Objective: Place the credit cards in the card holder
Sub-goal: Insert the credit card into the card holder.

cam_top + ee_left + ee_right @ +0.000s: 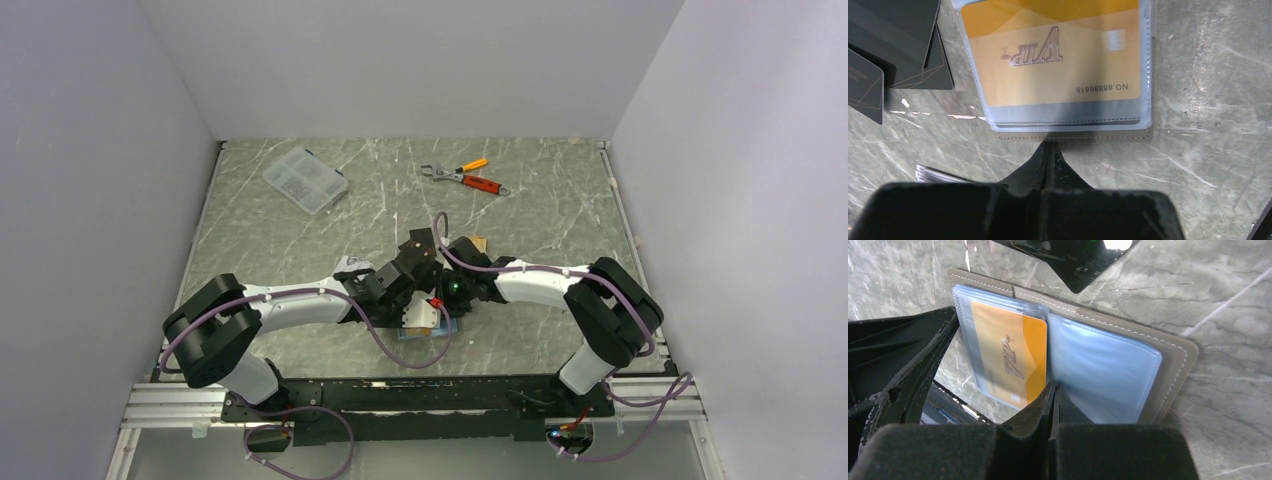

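The card holder [1175, 365] lies open on the table, taupe outside with blue-grey clear sleeves. An orange-gold credit card [1053, 60] marked VIP sits inside its left sleeve; the right sleeve [1103, 365] shows no card. My left gripper [1049, 146] is shut, its tips touching the holder's stitched edge [1073, 134]. Over the holder's middle fold, my right gripper [1054, 386] is shut and holds nothing. Black cards [898, 45] lie beside the holder, one also seen in the right wrist view [1073, 260]. Edges of silvery-grey cards [933, 174] peek out beside the left gripper.
In the top view both arms meet over the card holder [428, 318] near the table's front middle. A clear compartment box [305, 180] stands at the back left. Orange-handled wrench and pliers [470, 180] lie at the back middle. The left gripper's black body [898, 365] crowds the holder's left side.
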You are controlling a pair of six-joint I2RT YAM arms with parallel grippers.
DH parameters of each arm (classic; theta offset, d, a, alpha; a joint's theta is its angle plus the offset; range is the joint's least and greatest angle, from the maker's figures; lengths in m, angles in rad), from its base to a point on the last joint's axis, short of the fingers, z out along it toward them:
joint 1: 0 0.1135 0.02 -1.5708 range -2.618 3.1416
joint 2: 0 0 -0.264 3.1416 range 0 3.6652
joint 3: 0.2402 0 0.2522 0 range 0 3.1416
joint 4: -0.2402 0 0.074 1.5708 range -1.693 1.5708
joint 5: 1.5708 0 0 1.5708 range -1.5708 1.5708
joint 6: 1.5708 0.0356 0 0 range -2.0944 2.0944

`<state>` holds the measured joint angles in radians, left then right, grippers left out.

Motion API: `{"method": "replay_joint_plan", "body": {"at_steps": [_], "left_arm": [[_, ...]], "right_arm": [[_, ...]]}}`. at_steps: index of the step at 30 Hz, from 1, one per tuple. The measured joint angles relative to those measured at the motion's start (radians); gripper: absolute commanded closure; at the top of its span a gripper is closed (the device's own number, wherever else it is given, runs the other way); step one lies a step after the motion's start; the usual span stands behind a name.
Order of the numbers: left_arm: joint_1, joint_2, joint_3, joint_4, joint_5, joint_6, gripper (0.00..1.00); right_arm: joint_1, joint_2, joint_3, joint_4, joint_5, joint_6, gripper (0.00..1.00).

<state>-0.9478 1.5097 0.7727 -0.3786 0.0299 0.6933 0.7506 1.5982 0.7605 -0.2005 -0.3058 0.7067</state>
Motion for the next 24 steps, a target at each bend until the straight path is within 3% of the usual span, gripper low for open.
{"method": "replay_joint_plan", "body": {"at_steps": [10,24], "left_arm": [[-0.005,0.010,0.013,-0.010,-0.010,0.003,1.00],[-0.014,0.011,0.018,-0.010,-0.003,0.010,1.00]], "right_arm": [[0.063,0.037,0.032,0.009,0.002,0.004,1.00],[0.044,0.027,0.041,-0.031,0.009,-0.015,1.00]]}}
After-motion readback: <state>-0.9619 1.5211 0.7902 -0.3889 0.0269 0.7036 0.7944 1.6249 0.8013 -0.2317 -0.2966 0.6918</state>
